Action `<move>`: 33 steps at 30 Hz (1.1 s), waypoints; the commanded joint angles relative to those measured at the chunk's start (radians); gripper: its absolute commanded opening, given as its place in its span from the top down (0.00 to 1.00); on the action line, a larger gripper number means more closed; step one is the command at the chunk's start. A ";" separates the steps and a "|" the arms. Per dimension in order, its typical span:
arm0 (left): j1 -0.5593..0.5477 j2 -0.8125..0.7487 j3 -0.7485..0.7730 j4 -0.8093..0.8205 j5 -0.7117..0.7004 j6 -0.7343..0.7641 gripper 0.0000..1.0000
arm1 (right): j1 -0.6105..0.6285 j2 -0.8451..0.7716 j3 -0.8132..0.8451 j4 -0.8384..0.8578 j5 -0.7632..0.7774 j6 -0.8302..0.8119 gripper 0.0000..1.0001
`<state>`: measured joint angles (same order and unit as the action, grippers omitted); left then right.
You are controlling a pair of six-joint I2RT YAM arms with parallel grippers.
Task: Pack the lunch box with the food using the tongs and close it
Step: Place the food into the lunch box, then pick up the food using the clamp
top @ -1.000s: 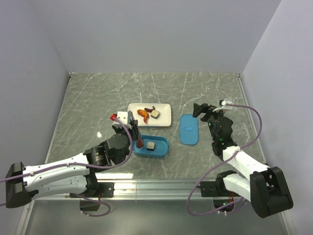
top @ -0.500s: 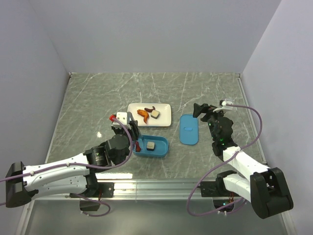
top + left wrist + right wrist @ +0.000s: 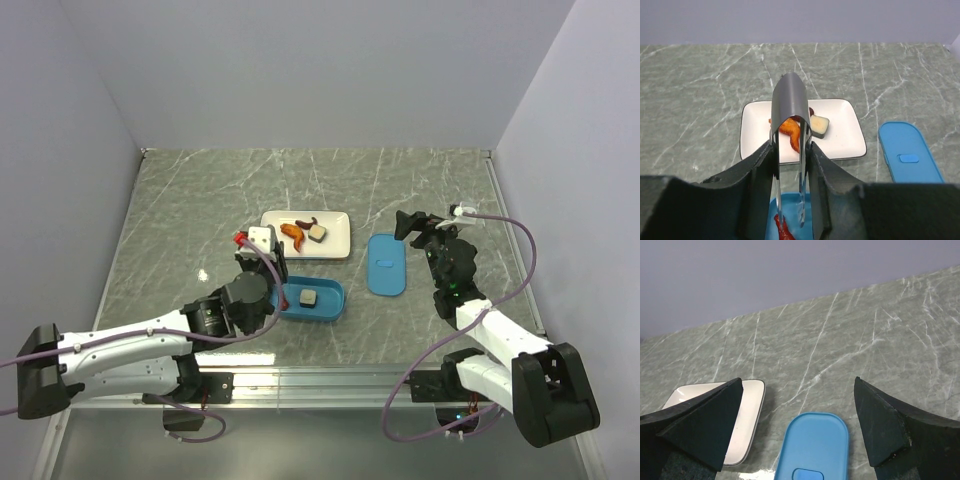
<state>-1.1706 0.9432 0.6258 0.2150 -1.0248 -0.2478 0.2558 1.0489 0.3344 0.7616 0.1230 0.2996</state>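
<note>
The tongs (image 3: 790, 97) are pinched by the nearly closed left gripper (image 3: 790, 155); the right gripper (image 3: 797, 382) is spread wide, empty, above the marbled table (image 3: 865, 330).

L gripper (image 3: 791, 150) pinching tongs (image 3: 790, 95), arm stretched fwd; R gripper (image 3: 797, 390) spread wide, raised.

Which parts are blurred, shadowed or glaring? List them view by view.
Top external: even, diffuse light on the table, with faint shadows. Left wrist: the left gripper looms dark and soft-edged, the tongs show a dull sheen at their bend, and the plate is crisp. Right wrist: the right gripper is in near-black shadow, and a white glare patch lies on the table beside the lid.
</note>
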 commanded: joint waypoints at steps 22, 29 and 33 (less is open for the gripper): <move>0.456 0.327 0.206 0.394 0.431 0.024 0.60 | 0.003 0.052 0.034 0.050 0.004 -0.002 0.02; 0.509 0.403 0.230 0.431 0.468 -0.011 0.56 | 0.002 0.083 0.052 0.059 -0.008 -0.005 0.02; 0.532 0.436 0.252 0.414 0.476 -0.036 0.56 | 0.003 0.100 0.063 0.061 -0.011 -0.008 0.02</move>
<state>-0.6537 1.3628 0.8268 0.5743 -0.5797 -0.2478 0.2558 1.1389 0.3515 0.7666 0.1158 0.2985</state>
